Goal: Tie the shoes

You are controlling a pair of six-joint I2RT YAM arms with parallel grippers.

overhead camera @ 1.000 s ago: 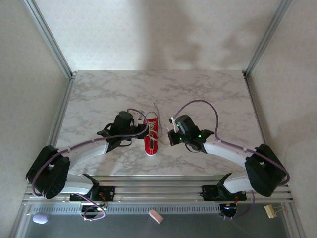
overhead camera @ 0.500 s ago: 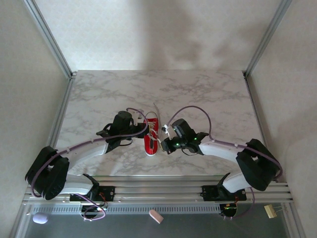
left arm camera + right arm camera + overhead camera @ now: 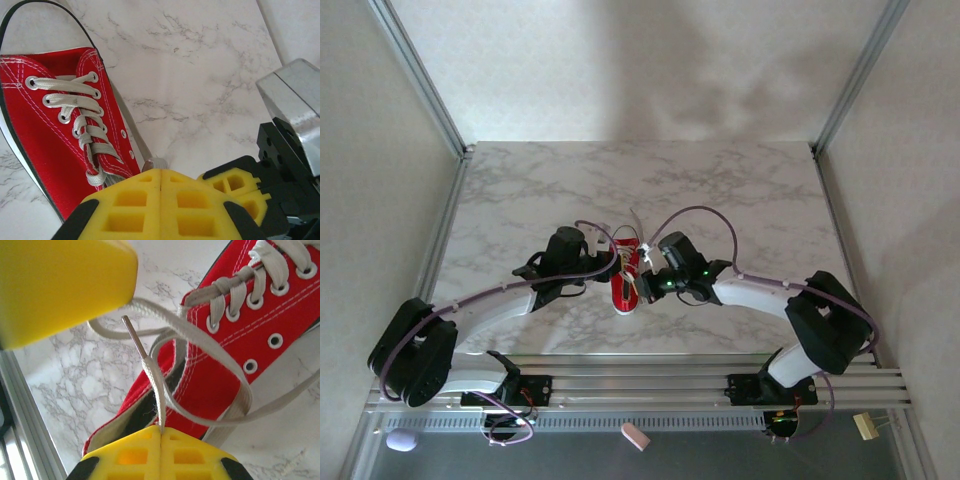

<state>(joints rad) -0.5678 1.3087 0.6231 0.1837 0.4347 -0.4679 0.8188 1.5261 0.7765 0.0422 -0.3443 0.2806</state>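
From the top external camera, the shoe (image 3: 626, 275) lay on the marbled surface (image 3: 740, 190) between the two arms, near the front edge. The left pincer (image 3: 604, 268) and the right pincer (image 3: 646, 285) were pressed in close against its sides. No bow or knot could be made out, so the tying looked barely begun.

In the left wrist view, the shoe (image 3: 50, 130) showed red canvas, a white sole rim and flat criss-crossed lacing through metal eyelets. The left pincer (image 3: 161, 176) was closed tight, and a lace (image 3: 131, 125) ran from the shoe down to its tips, apparently pinched there.

In the right wrist view, the right pincer (image 3: 161, 430) was clamped on a lace (image 3: 152, 385) just below its tip. Loose strands looped and crossed beside the shoe (image 3: 225, 365), but nothing was cinched. The tightening seemed left to do.
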